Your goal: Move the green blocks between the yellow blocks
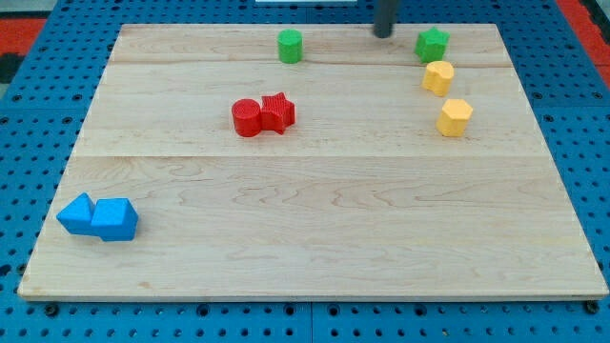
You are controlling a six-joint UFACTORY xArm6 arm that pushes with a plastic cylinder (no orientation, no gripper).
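Note:
A green cylinder [290, 46] stands near the view's top, left of centre. A green star block [432, 44] sits at the top right. Just below it is a yellow block [437, 77], nearly touching it. A second yellow block [455, 117], hexagon-like, lies a little lower and to the right. My tip [383, 34] is at the top edge of the board, between the two green blocks, closer to the green star and to its left, touching neither.
A red cylinder [246, 118] and a red star [277, 111] touch each other left of centre. Two blue blocks [75, 213] [115, 219] touch at the bottom left. The wooden board [315, 238] lies on a blue pegboard.

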